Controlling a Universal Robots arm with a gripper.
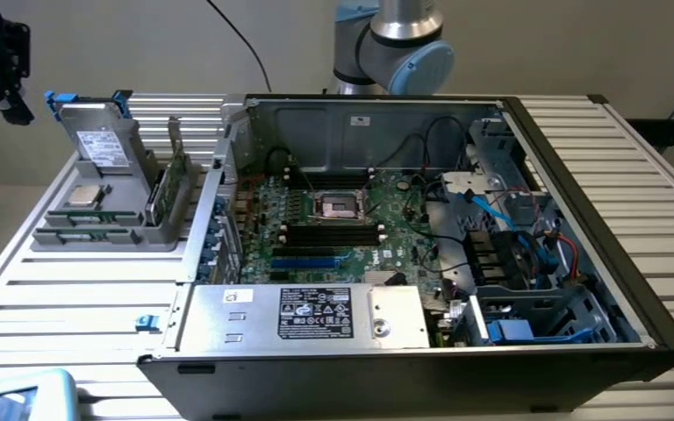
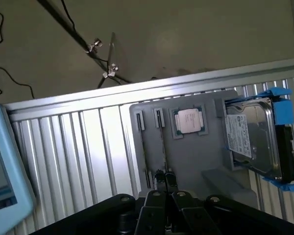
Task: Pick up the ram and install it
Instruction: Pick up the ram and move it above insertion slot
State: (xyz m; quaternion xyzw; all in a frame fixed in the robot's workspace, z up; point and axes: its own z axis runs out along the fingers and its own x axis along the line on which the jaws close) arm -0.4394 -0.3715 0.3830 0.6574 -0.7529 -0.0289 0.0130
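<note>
The ram (image 1: pixel 164 191) is a thin green stick standing on edge in a grey holder (image 1: pixel 91 235) left of the open PC case. In the wrist view the ram (image 2: pixel 161 142) shows edge-on as a thin line in one of the holder's (image 2: pixel 206 152) slots. My black gripper (image 1: pixel 11 110) hangs high at the exterior view's far left, well above the holder and apart from the ram. Its fingertips (image 2: pixel 164 177) are pressed together, shut on nothing. The motherboard's (image 1: pixel 402 215) black memory slots (image 1: pixel 331 233) lie in the middle of the case.
The holder also carries a CPU (image 2: pixel 188 121) and a hard drive (image 2: pixel 255 139) in a blue caddy. The case's power supply (image 1: pixel 308 313) sits along the near wall and cables (image 1: pixel 512 219) crowd the right side. A light-blue device (image 2: pixel 0 166) lies on the slatted table (image 1: pixel 80 289).
</note>
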